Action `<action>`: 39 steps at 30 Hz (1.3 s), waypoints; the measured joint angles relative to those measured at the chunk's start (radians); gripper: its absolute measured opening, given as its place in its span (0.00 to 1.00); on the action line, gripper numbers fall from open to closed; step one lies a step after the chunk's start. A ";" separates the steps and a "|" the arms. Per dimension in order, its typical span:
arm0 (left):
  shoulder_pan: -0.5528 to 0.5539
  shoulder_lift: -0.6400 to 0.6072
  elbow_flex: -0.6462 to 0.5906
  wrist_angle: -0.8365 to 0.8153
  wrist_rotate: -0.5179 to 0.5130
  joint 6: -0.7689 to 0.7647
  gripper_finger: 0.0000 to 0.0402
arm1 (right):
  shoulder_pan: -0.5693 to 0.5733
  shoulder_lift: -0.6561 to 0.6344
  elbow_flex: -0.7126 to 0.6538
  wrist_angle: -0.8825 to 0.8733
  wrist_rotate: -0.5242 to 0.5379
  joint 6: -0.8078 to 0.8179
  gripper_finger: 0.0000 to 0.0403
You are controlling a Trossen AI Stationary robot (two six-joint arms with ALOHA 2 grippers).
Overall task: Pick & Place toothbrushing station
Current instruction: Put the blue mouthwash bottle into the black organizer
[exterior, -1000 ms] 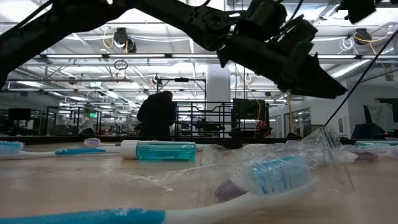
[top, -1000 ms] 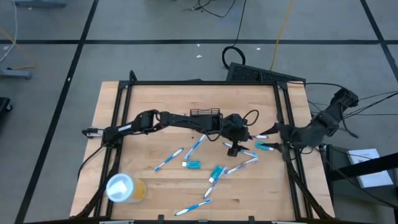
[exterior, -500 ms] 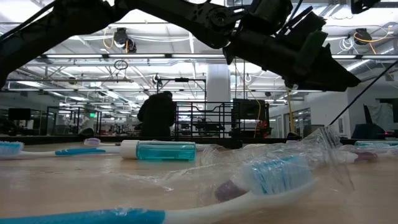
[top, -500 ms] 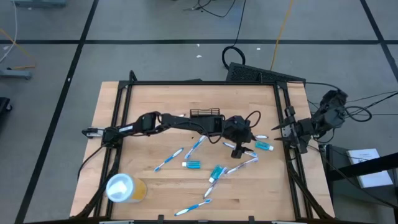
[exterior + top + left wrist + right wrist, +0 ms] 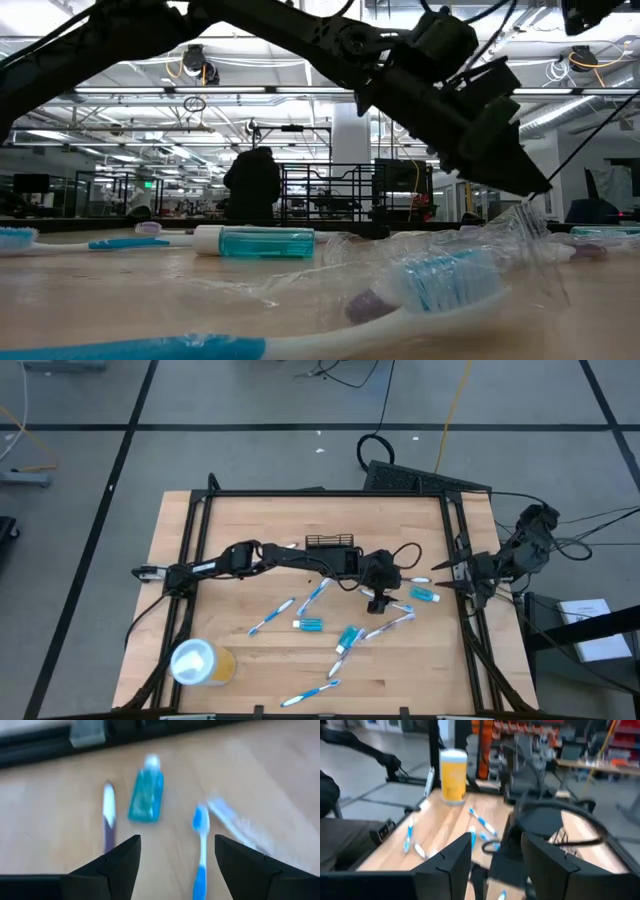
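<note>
The toothbrushing station [image 5: 331,543], a small black wire-mesh holder, stands on its base at the table's far middle, and no gripper touches it. My left gripper [image 5: 377,603] reaches over the table's right half, tilted downward, open [image 5: 177,839]. It hovers above a blue toothbrush [image 5: 201,851], a teal tube [image 5: 146,796] and a white-handled brush [image 5: 108,815]. In the low view it hangs [image 5: 520,180] just over crinkled clear wrap [image 5: 505,240]. My right gripper [image 5: 441,575] is drawn back at the table's right edge, open [image 5: 496,840], with nothing in it.
Blue toothbrushes [image 5: 318,592] [image 5: 272,617] [image 5: 310,694] and teal tubes [image 5: 310,624] [image 5: 348,637] [image 5: 425,595] lie scattered across the table's middle. A yellow cup with a white lid [image 5: 200,662] stands near the front left. Black frame rails [image 5: 455,525] border the table. A person [image 5: 252,185] stands far behind.
My right gripper has drawn back toward the table's right edge, away from the teal tube and the white brush, which have stayed where they lay. My left gripper has tipped further downward and sunk a little toward the brushes.
</note>
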State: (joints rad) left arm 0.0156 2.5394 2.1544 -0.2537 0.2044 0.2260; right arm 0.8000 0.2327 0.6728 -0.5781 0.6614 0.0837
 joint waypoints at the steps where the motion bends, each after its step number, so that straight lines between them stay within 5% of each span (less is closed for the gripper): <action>1: -0.003 0.006 0.000 -0.011 -0.001 0.000 0.64 | 0.000 0.018 -0.013 -0.003 0.007 0.026 0.41; 9: -0.003 0.016 0.000 -0.171 -0.078 0.023 0.64 | 0.000 0.214 -0.047 -0.156 0.012 0.388 0.41; 21: -0.005 0.015 0.000 -0.172 -0.081 0.037 0.64 | -0.015 0.427 -0.047 -0.425 -0.222 0.866 0.41; 30: -0.008 0.015 0.000 -0.153 -0.073 0.037 0.64 | -0.117 0.517 -0.047 -0.453 -0.399 0.867 0.41; 39: -0.011 0.015 0.000 -0.154 -0.073 0.046 0.64 | -0.221 0.642 -0.049 -0.538 -0.455 0.815 0.41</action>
State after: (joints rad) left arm 0.0049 2.5546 2.1544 -0.4077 0.1312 0.2722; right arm 0.5794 0.8750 0.6234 -1.1158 0.2067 0.8989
